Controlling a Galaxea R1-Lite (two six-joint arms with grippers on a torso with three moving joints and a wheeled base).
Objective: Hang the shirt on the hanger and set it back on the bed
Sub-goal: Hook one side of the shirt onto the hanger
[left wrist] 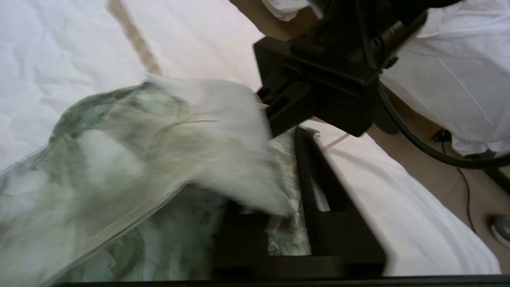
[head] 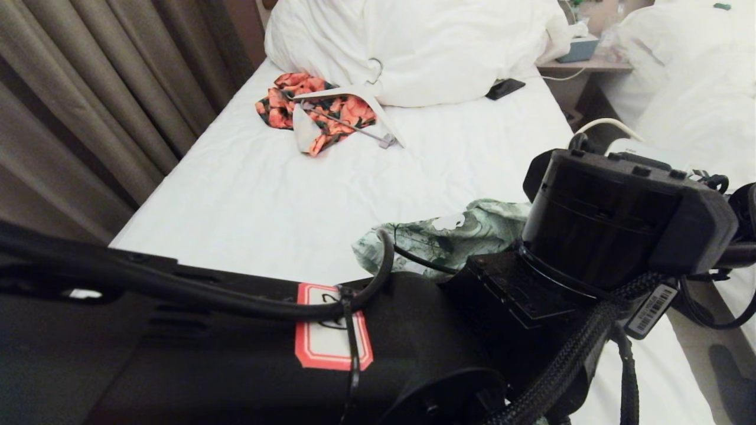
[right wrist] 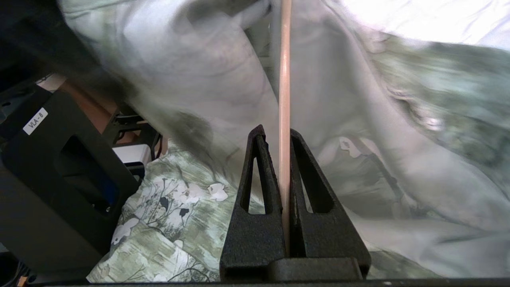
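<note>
The right tool (right wrist: 279,137) was seen clenched on the hanger (right wrist: 284,79), whose thin cream wire was pinched between the two black fingers (right wrist: 255,191) and ran straight out beyond their tips into the folds of the shirt (right wrist: 191,199). The shirt was draped around the wire on both sides, so the hanger's shoulders and hook were hidden from that view.

The left tool (left wrist: 279,223) was seen buried in the shirt (left wrist: 119,159). One dark finger (left wrist: 318,187) was exposed; the other was covered by blurred green and white cloth. Fabric lay between the fingers, but whether they were closed on it could not be told.

In the head view the left arm was stretched across close under the camera and blocked most of the near part of the bed (head: 266,195). Only a bunched portion of the shirt (head: 449,236) was visible, resting on the white sheet near the bed's right edge, just beside the left arm's housing.

Open sheet was left between the shirt and the head of the bed. There, an orange-and-black garment (head: 331,109) lay under a thick white hanger (head: 354,94) against the pillows (head: 413,41). A dark phone (head: 505,88) lay near the pillows. Curtains (head: 88,88) bounded the bed's left side, and a second bed (head: 697,88) stood across a narrow aisle on the right.
</note>
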